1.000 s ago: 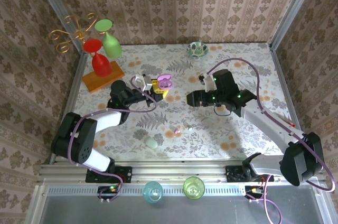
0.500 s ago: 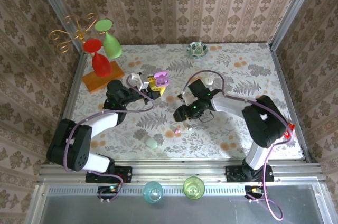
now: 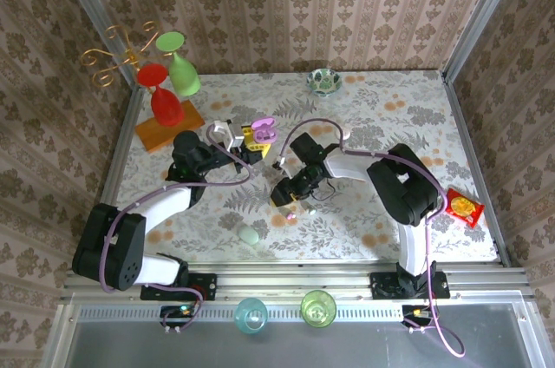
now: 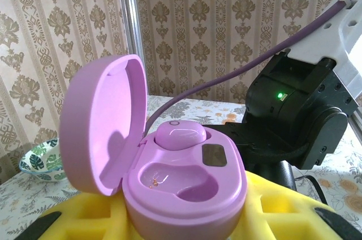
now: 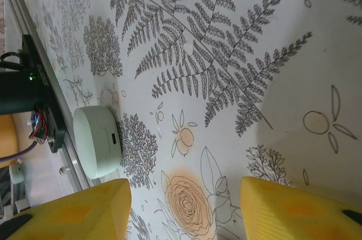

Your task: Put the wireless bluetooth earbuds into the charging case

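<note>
1. Between the yellow pads (image 4: 283,211) of the left jaws sits the charging case (image 4: 186,189). It is lilac and gripped at its base, with the lid open and standing up on the left of the wrist view.
2. Inside it, a seated earbud (image 4: 180,134) fills the far socket, and the near socket is bare.
3. From above, the left jaws hold the case up just left of the middle of the desk (image 3: 390,116).
4. The right jaws stand apart, their own yellow pads (image 5: 300,206) wide of each other, with nothing but fern-printed desk between them.
5. Seen from the top, the right jaws hang low over mid-desk, and a tiny pale loose earbud (image 3: 290,215) lies just beside them. I cannot tell whether they touch.
6. A closed mint case (image 5: 97,141) lies nearer the front edge, apart from both jaws.
7. Further out, a patterned bowl (image 3: 323,82) sits at the far edge. A red glass (image 3: 165,103) hangs upside down over an orange board (image 3: 173,134) with a green glass (image 3: 182,73) beside it, and a snack packet (image 3: 466,207) lies at the right edge.
</note>
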Available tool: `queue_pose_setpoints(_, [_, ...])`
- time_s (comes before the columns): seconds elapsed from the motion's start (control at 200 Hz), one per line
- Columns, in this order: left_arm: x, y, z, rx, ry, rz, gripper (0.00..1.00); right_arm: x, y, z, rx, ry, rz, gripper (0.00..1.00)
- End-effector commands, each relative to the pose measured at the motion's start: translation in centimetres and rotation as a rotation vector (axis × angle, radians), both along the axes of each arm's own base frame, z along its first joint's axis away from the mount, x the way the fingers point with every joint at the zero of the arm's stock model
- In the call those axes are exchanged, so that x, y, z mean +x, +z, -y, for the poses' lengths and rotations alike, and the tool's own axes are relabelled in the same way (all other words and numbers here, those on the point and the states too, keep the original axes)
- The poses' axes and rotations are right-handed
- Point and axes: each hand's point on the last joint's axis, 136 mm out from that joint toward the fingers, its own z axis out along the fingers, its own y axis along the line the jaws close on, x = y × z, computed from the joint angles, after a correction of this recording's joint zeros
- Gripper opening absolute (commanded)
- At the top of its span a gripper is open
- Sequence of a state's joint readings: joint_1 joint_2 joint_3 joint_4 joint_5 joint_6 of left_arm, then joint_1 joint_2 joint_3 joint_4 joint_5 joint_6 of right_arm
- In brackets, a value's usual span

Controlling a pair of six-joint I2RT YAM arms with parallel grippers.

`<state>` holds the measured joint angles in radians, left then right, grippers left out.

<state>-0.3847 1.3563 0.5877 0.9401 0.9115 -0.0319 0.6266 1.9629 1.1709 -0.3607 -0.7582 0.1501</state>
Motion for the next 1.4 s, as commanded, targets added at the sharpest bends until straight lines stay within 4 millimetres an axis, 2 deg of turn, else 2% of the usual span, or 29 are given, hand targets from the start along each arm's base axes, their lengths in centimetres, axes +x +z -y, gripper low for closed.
queue_pose_setpoints(0.0, [0.1, 0.5, 0.0, 0.001, 0.000, 0.030, 0.18, -2.1, -0.2, 0.8, -0.012, 0.044, -0.043, 0.55])
queue_pose_setpoints(0.34, [-0.1, 0.5, 0.4, -0.001, -0.016, 0.036, 0.18, -3.8, 0.5, 1.9, -0.025, 0.054, -0.040, 0.54])
queue_pose_setpoints(0.54, [-0.2, 0.6, 0.4, -0.001, -0.016, 0.039, 0.18, -4.4, 0.3, 2.0, -0.036, 0.066, -0.045, 0.46])
queue_pose_setpoints(0.67, [-0.2, 0.6, 0.4, -0.001, -0.016, 0.038, 0.18, -4.8, 0.0, 2.3, -0.058, 0.070, -0.046, 0.44])
queue_pose_setpoints(0.95, [-0.2, 0.7, 0.5, -0.004, -0.021, 0.038, 0.18, -4.2, -1.6, 3.2, -0.135, 0.068, -0.016, 0.46])
queue_pose_setpoints(1.395, [-0.2, 0.6, 0.5, -0.002, -0.019, 0.037, 0.18, -3.7, -1.4, 3.6, -0.171, 0.081, 0.026, 0.47])
